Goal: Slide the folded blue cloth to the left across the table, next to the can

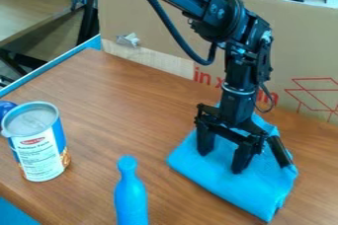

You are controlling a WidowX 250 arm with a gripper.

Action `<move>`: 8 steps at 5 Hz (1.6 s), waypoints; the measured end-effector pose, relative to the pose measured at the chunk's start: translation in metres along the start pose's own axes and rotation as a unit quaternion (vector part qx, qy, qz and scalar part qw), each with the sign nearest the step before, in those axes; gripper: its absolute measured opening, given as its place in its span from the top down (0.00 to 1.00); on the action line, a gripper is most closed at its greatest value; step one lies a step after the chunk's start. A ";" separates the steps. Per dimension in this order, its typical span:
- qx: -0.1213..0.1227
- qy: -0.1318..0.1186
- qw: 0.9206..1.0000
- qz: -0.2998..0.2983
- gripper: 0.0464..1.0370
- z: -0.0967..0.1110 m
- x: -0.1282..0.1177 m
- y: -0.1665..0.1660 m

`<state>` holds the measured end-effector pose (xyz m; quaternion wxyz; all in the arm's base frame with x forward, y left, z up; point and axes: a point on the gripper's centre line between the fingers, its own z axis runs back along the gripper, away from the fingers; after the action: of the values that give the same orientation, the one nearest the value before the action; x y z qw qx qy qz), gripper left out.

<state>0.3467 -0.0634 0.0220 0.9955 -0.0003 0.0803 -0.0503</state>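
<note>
— Nearest the camera, what is that at the bottom edge?

— Some blue bottle-shaped object (132, 197), with its narrow neck toward the far side and its lower end cut off by the edge of the view. Whether it stands or lies is hard to tell.

— And the gripper (222, 163)?

— It hangs over the folded blue cloth (204, 167), pointing down. Its fingers stand apart with a gap between them, and nothing is held there. Whether the tips touch the fabric cannot be told.

— Where does the cloth lie?

— On the right part of the brown wooden counter (112, 100), in a slanted, uneven block. Over its right side, just beside the gripper, a short black piece (280, 151) tilts; whether it belongs to the gripper is unclear.

— What else is on the counter?

— Well to the left, a can (41, 152) stands upright, with a grey top, blue sides and a white label panel. Just behind it, at the left edge, a dark blue rounded thing (6, 108) shows in part.

— And farther back?

— A cardboard sheet (178, 29) with red print rises behind the counter, and the black arm (214, 12) comes down in front of it from the top edge.
</note>
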 end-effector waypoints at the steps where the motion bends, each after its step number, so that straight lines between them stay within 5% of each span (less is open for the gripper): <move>1: 0.051 0.019 0.998 0.011 0.04 -0.002 0.004 0.017; 2: 0.092 0.036 0.992 0.073 0.04 0.001 0.001 0.048; 3: 0.106 0.068 0.976 0.177 0.04 0.000 -0.012 0.108; 5: 0.076 0.140 0.943 0.291 0.04 -0.009 -0.044 0.197; 6: 0.077 0.150 0.937 0.305 0.04 -0.009 -0.052 0.207; 7: 0.078 0.129 0.943 0.297 0.04 -0.004 -0.054 0.207; 8: 0.067 0.065 0.955 0.281 0.04 0.017 -0.060 0.199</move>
<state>0.3101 0.1408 0.0467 0.9599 0.0918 0.1383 0.2261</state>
